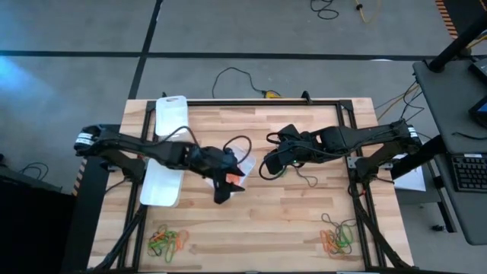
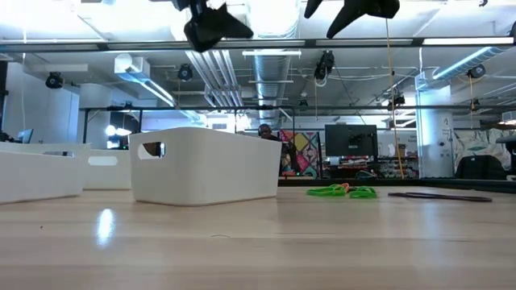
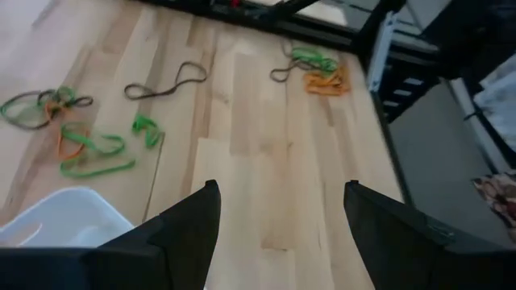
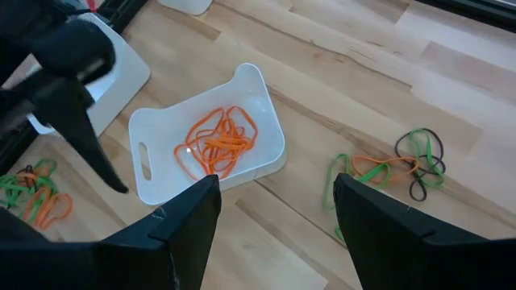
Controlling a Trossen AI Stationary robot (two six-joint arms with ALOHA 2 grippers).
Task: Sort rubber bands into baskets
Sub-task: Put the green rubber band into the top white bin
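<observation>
Orange rubber bands point(image 4: 219, 142) lie in a white basket point(image 4: 266, 109) at mid-table, seen clearly only from the right wrist. Overhead, arms hide most of it. The left gripper point(image 3: 278, 225) and right gripper point(image 4: 274, 221) hover there, fingers apart, empty.

In the high view the left arm point(image 1: 163, 152) covers most of the tray point(image 1: 245, 169) at the table's middle — only a white corner with a bit of orange shows. The low view cuts both grippers off at its top edge, so only their finger ends can be seen there. A far tray point(image 2: 32, 173) runs off that view's side. The small loops in the corner pile point(image 1: 337, 236) are too tiny to count — colours merge
</observation>
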